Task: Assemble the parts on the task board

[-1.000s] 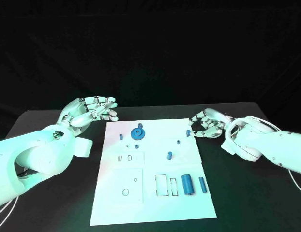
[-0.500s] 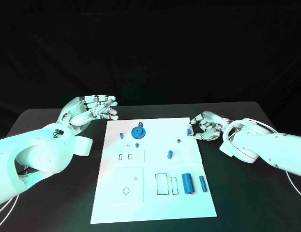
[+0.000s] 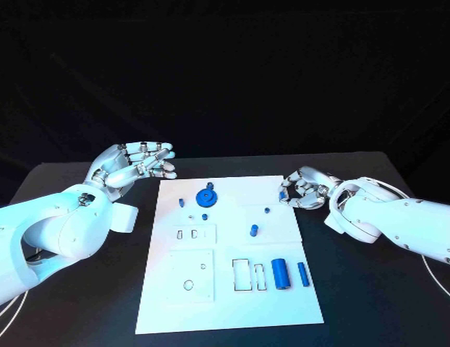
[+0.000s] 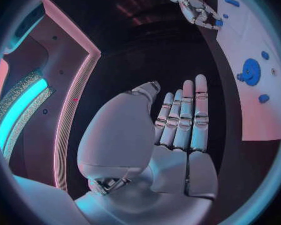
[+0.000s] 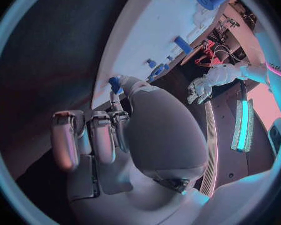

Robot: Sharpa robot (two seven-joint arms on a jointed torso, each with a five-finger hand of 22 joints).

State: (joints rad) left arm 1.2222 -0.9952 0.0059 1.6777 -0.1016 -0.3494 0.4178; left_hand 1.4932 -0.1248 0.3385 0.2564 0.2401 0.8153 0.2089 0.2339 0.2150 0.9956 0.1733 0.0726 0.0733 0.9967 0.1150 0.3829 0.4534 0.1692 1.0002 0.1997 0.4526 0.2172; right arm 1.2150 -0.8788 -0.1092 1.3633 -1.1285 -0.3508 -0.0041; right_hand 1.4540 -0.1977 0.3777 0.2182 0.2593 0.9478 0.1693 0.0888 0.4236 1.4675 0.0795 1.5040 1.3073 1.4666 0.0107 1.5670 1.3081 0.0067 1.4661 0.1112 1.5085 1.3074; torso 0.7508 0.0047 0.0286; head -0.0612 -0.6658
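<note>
At the task board's [image 3: 230,303] right edge, small blue part [image 3: 283,196] within right robot hand [image 3: 307,189].

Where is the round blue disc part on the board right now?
In the head view, the round blue disc sits on the task board at its far left, nearest the left hand.

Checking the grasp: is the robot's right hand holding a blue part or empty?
Holding one. The right hand at the white task board's edge pinches a small blue part at its fingertips; the head view shows it too.
</note>
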